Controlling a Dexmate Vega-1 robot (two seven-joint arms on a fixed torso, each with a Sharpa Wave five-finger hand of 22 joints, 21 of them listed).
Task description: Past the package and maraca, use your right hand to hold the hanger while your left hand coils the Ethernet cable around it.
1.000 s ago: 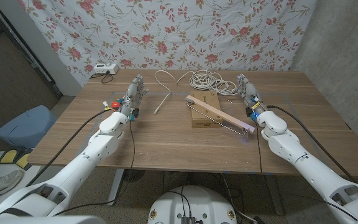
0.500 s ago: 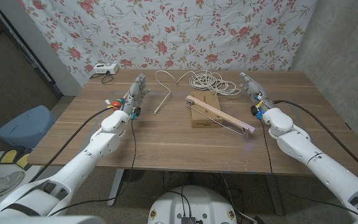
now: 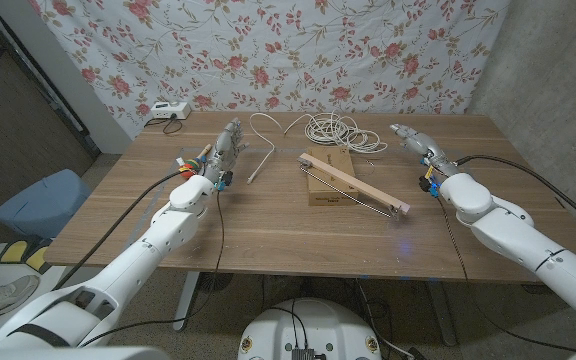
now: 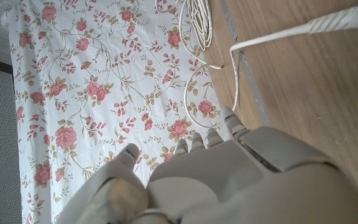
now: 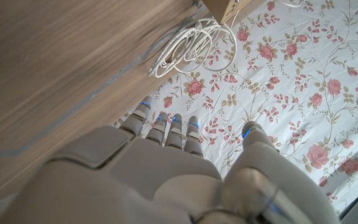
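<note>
Desk: a wide brown wooden desk [image 3: 268, 225] in front of a rose-patterned cloth backdrop [image 3: 298, 50]; everything below sits on it.
Right arm and hand: the white right hand [image 3: 415, 145] hangs near the desk's far right, well apart from the hanger. Its fingers [image 5: 166, 127] lie straight and close together, thumb set a little apart, holding nothing.
Left arm and hand: the white left hand [image 3: 224, 152] hangs at the far left, fingers [image 4: 207, 138] straight and side by side, holding nothing; the loose cable end lies just beside it.
Package: a flat brown cardboard package [image 3: 325, 178] at the desk's middle.
Hanger: a pale wooden hanger bar with a thin metal rod below it [image 3: 353, 183] lies across the package. Its long axis runs on a diagonal, from the far middle of the desk toward the near right.
Cable: a white Ethernet cable [image 3: 338, 130], mostly bundled in loose loops at the far edge beyond the package; one strand trails left and ends on the desk near the left hand.
Maraca: a small red and green object [image 3: 182, 163] by the left wrist may be it; I cannot tell.
Progress: judging by this, nothing is done. The hanger is ungripped and no cable is wound on it; both reaching and coiling remain.
</note>
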